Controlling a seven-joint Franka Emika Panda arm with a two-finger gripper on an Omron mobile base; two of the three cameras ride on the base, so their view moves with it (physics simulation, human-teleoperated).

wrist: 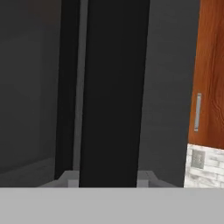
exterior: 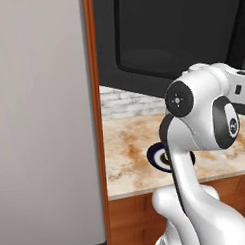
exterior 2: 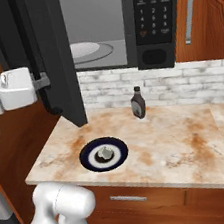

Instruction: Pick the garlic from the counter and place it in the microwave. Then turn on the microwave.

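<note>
One pincer [wrist: 107, 181] clamped on microwave door handle [wrist: 109, 87].

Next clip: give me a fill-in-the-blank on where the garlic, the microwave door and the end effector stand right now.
1. The garlic lies on a dark-rimmed ____ on the counter.
2. The microwave has its door standing ____.
3. The end effector is shut on the door's ____.
4. Near the brick wall stands a dark ____, upright.

Missing words: plate; open; handle; bottle
</note>
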